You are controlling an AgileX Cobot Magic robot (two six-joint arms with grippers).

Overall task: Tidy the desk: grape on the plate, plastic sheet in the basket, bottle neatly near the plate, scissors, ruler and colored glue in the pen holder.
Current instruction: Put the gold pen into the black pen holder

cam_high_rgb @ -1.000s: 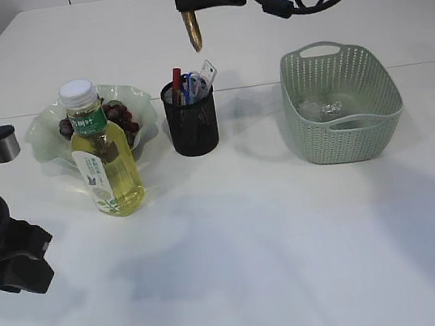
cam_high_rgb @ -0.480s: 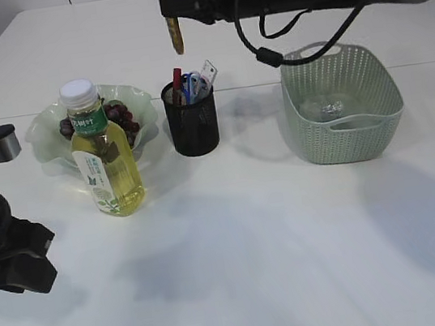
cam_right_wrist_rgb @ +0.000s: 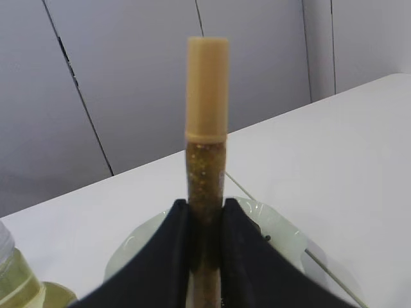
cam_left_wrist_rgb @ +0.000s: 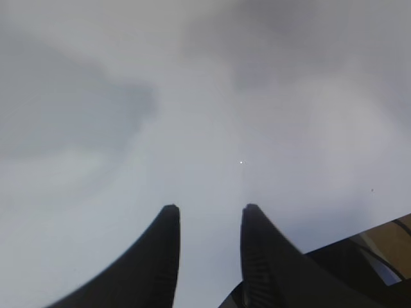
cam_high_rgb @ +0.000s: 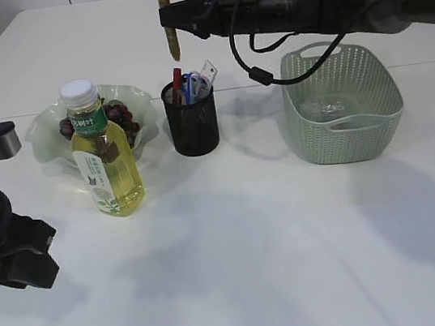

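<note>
Two arms share a white table: nearest, the left gripper hovers over bare tabletop, fingers parted and empty. Beyond, a bottle stands near the plate of grapes. Farther back, the right gripper clamps the glitter glue stick upright above the pen holder, beside the basket.

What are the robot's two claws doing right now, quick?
Left gripper: open, holding nothing, above the bare table.
Right gripper: shut on the glitter glue stick, held upright.
</note>
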